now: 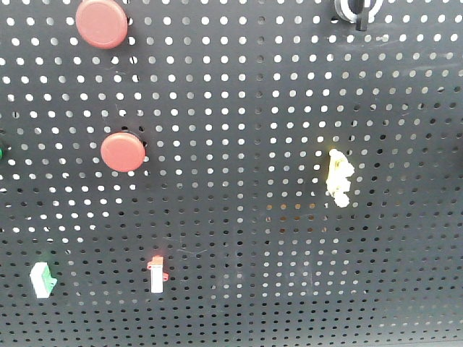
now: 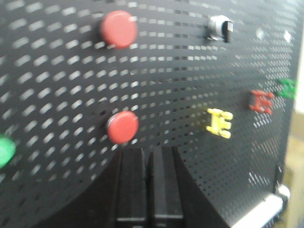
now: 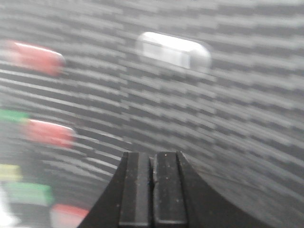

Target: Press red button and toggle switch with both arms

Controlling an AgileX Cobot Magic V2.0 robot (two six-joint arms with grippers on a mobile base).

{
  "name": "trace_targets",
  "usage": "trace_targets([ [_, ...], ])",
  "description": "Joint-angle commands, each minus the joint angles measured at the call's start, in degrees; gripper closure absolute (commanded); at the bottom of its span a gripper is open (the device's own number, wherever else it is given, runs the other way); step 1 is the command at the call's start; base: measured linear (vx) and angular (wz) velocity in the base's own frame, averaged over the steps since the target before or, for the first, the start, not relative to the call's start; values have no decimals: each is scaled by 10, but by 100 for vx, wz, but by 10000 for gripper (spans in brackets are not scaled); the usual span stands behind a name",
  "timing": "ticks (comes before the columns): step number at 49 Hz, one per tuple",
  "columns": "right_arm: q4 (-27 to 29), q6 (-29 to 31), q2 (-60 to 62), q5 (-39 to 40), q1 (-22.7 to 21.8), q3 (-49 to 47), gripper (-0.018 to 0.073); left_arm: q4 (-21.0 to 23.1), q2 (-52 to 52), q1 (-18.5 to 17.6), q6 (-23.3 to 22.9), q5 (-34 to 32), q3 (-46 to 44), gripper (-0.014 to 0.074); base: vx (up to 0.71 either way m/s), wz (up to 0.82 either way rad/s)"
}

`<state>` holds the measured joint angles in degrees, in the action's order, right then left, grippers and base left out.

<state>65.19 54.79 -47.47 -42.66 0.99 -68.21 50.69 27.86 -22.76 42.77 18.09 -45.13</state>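
On the black board with holes, the big red button sits near the top left. The toggle switch is far to the right of the big red button, at about the same height, and the top edge of the front view cuts part of it off. A smaller red button sits just about straight below the big red button. A yellow handle is lower and far to its right.

No arm shows in the front view. In the left wrist view, the left gripper has its two fingers pressed together and holds nothing. It is well below the big red button, just under the smaller one, and it looks apart from the board. In the right wrist view, the right gripper is pinched closed too, and it is empty. That picture is very blurry. The toggle switch is probably the pale shiny blob above the fingertips.

I think this is the reaching step, and nothing looks pressed yet. Next, the left gripper needs to go up to the big red button, not the small one, and push it straight in. The right gripper needs to line its tip up with the little lever and flick it.
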Motion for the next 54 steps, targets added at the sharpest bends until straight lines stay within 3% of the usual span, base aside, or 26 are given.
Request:
trace_targets([
  [1, 149, 59, -48, -24, 0, -48, 562, 14, -10, 2, -19, -39, -3, 594, 0, 0],
  [6, 185, 51, -94, -35, 10, -88, 562, 15, -9, 2, -20, -24, -4, 594, 0, 0],
  [11, 193, 45, -135, 8, 86, -116, 562, 15, -9, 2, -35, -20, -4, 594, 0, 0],
  [15, 159, 45, -158, 91, 167, -127, 562, 14, -9, 2, -38, -21, -4, 594, 0, 0],
  [20, 104, 40, -161, 178, 202, -128, 562, 14, -9, 2, -39, -8, -4, 594, 0, 0],
  [29, 101, 37, -166, 229, 207, -128, 562, 15, -9, 2, -39, 2, -4, 594, 0, 0],
  [54, 120, 49, -206, 231, 207, -128, 562, 14, -9, 2, -49, 9, -4, 594, 0, 0],
])
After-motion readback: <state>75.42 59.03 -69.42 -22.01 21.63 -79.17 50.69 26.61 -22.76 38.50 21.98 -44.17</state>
